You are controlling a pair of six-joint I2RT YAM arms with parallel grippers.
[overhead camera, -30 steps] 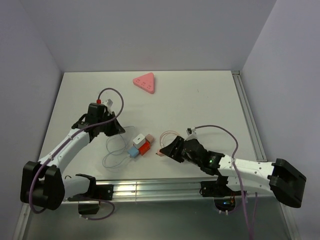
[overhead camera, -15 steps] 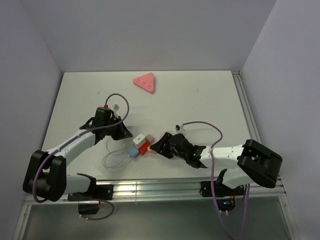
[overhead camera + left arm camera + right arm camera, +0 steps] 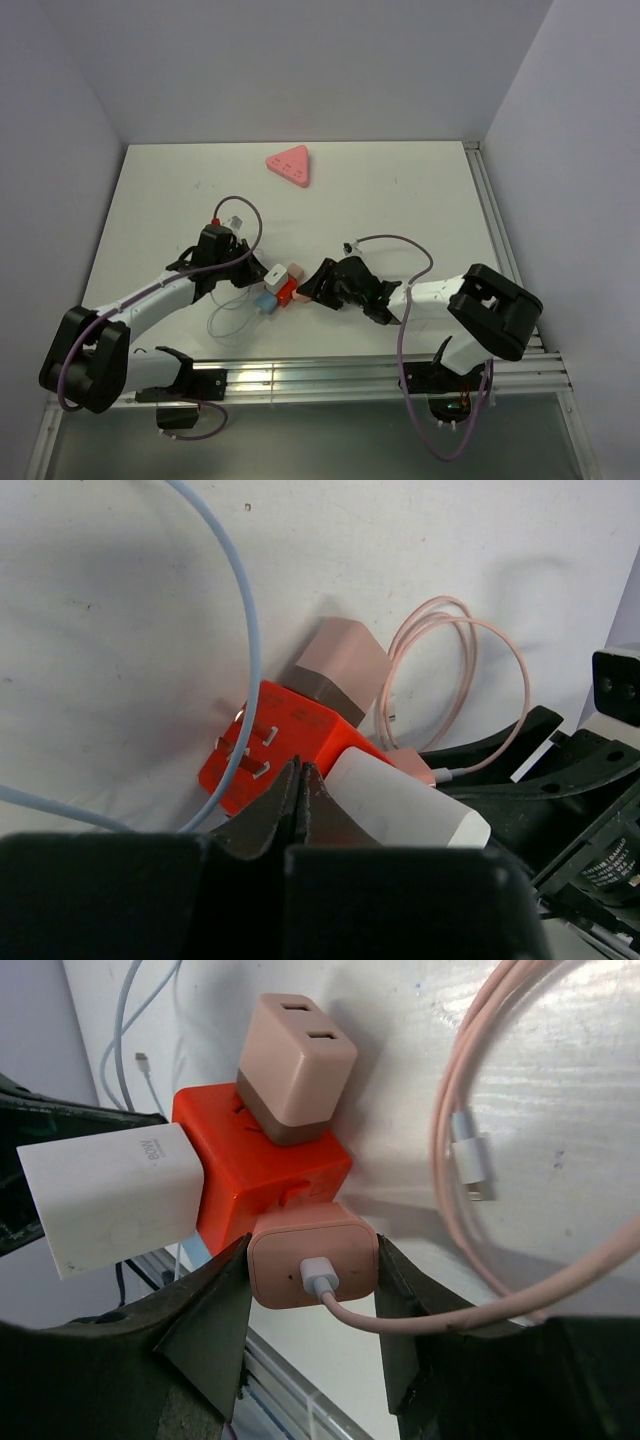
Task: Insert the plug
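Pale pink and glossy, the pink plug (image 3: pixel 313 1265) has a cable end seated in its back. It sits butted against one face of the orange cube (image 3: pixel 265 1175), in the near middle of the table (image 3: pixel 400 200). The right gripper (image 3: pixel 311 1260) clamps it, one finger flat on each flank. Two more bodies are already on the cube: a tan charger (image 3: pixel 297 1065) with two ports, and a white charger (image 3: pixel 110 1200).

The left gripper (image 3: pixel 300 780) has its fingers pressed together with only a hairline between them and nothing visibly held. Its tips lie at the cube's edge beside the white charger. The pink cable (image 3: pixel 520 1160) loops loosely just beyond.

The push probably wants to go straight along the prong axis, with the plug kept square to the cube face. The cube looks light enough to skate away, so bracing it from the far side with the left fingers would help.

The prongs and their socket are hidden at the seam, so I cannot tell whether the plug is fully seated or only touching. From above the cluster is small and the right gripper covers the plug. A blue block (image 3: pixel 265 301) beside the cube is too small to identify.
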